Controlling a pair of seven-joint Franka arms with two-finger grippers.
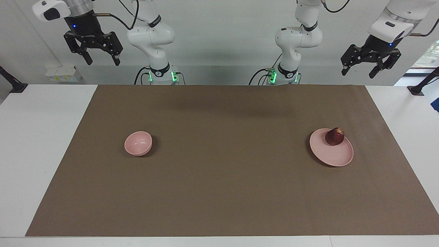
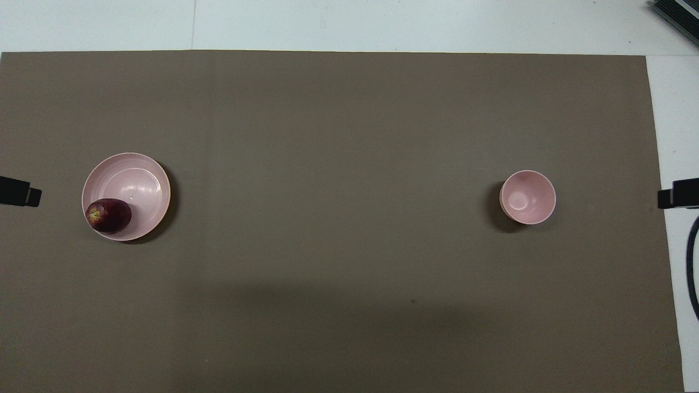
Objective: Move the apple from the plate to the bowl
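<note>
apple (image 1: 334, 136) on plate (image 1: 331, 152), well apart from raised fingers (image 1: 373, 72)

A: We log the wide brown paper-like mat (image 1: 226, 164) lying flat over the white table (image 1: 41, 144); it leaves bare white strips at both ends of the table.

B: Agreed. We also note a white socket box (image 1: 61, 73) on the wall above the table's edge, at the right arm's end, and a black angled bracket (image 1: 13, 84) standing on the table's corner there.

A: A matching black bracket (image 1: 422, 85) stands at the left arm's end.
</note>
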